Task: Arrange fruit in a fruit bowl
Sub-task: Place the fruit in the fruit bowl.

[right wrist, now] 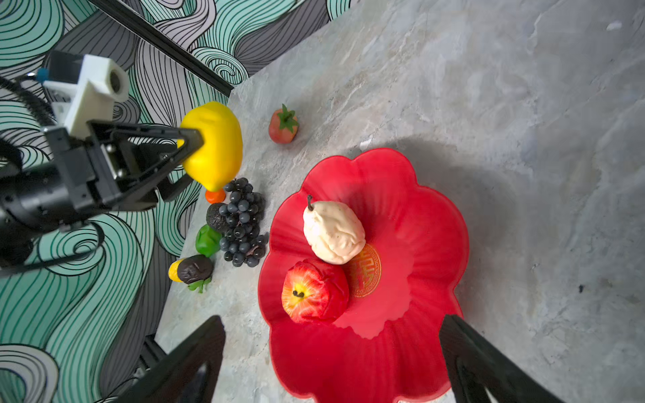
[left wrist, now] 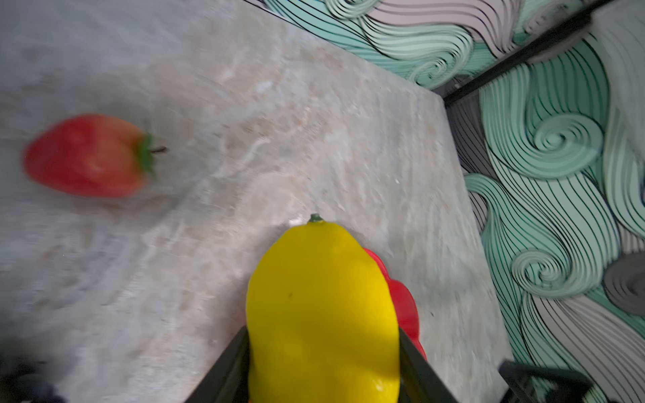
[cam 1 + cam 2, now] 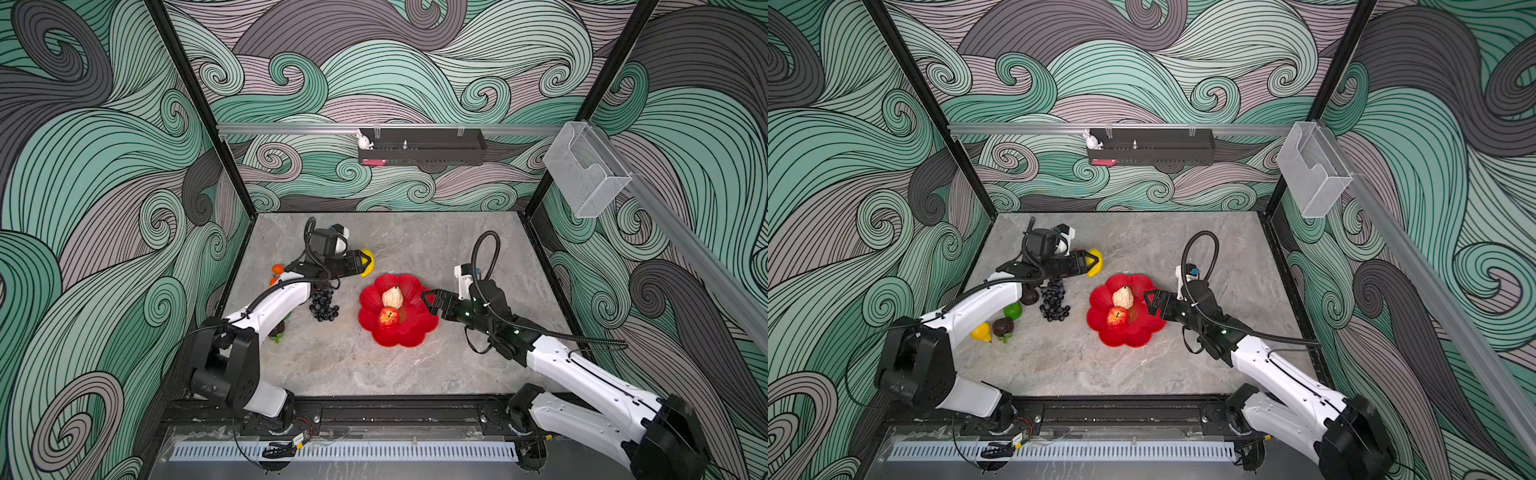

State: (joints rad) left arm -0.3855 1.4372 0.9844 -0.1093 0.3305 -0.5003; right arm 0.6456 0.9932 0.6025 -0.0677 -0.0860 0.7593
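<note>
1. The left gripper [image 1: 193,160] pinches a large glossy yellow toy lemon [image 1: 216,143] between its two black fingers, one pressed against each side. The stem end of the fruit pokes out past the fingertips.
2. In both top views the held lemon [image 3: 369,262] is just off the far-left side of the bowl, apart from its rim.
3. The shallow glossy red plastic bowl [image 3: 399,338], shaped like a scalloped flower, stands near the middle of the grey marble-patterned tabletop [image 3: 415,249], between the two arms.
4. Inside the bowl lie a beige lumpy pear-like piece [image 3: 392,297] and a red toy apple [image 3: 387,318], just beside each other at the yellowish centre emblem.
5. The right gripper [image 3: 428,303] hovers over the bowl's right rim with its fingers spread wide and nothing between them.
6. A dark toy grape bunch [image 3: 324,307] lies on the tabletop left of the bowl, close to it but apart.
7. A red toy strawberry [image 1: 283,125] lies alone on the tabletop beyond the bowl, near the held lemon.
8. By the table's left edge, partly under the left arm, lie a small orange toy fruit [image 3: 277,270], a green toy lime [image 3: 1013,309], a dark avocado-like piece [image 3: 1003,327] and a small yellow lemon [image 3: 981,331].
</note>
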